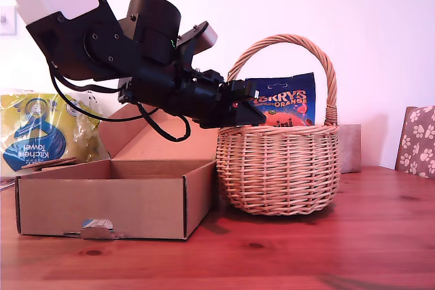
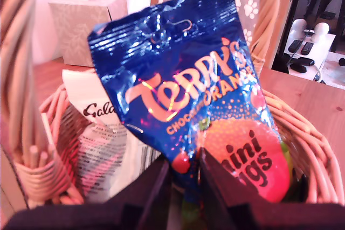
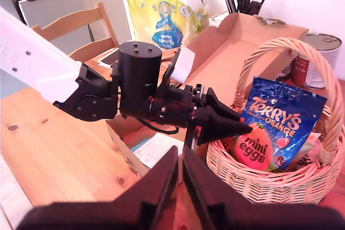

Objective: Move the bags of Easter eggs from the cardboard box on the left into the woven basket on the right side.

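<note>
Glossy blue foil bag (image 2: pixel 188 95), woven wicker basket (image 1: pixel 279 168), matt corrugated cardboard box (image 1: pixel 102 205).

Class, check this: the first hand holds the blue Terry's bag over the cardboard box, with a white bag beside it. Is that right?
Not quite. My first hand holds the blue bag over the basket, not the box, as the exterior view shows. The white bag does lie beside it.

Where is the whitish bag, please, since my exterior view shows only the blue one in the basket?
Observer: The first wrist view shows the whitish bag inside the woven basket, partly behind the blue bag.
Operator: Is my first gripper holding the blue bag?
Observer: It appears so; its jaws pinch the bag's lower edge.
Operator: And my second gripper?
Observer: It hovers above the table, jaws together on nothing.
</note>
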{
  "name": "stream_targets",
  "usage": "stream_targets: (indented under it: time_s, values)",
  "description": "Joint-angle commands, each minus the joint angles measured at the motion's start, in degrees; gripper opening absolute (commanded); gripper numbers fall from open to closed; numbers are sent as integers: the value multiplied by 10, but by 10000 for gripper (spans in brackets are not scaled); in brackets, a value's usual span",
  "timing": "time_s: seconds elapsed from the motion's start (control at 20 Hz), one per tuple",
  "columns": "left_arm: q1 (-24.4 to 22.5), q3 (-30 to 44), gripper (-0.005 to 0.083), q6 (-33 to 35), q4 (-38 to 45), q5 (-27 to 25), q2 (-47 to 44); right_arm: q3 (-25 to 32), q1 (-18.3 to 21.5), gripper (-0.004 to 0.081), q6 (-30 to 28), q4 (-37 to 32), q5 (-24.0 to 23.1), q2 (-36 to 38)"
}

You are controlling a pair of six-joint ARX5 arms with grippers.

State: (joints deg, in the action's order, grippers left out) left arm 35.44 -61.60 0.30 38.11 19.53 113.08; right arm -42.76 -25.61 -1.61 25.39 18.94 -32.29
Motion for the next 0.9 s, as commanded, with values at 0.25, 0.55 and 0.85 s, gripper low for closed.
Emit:
stream_targets:
  time_s: [0.25,0.55,0.85]
  values:
    - [1,-13,387,1,-31,2,-3,6,-3,-12,-3,-2,0,4]
    - [1,-13,483,21,-139,3,-93,6,-3,-12,-4,-2,0,3]
    - [-12,-12,79,33,-307,0,-212,7,-1,-12,-17,-2,-76,-4]
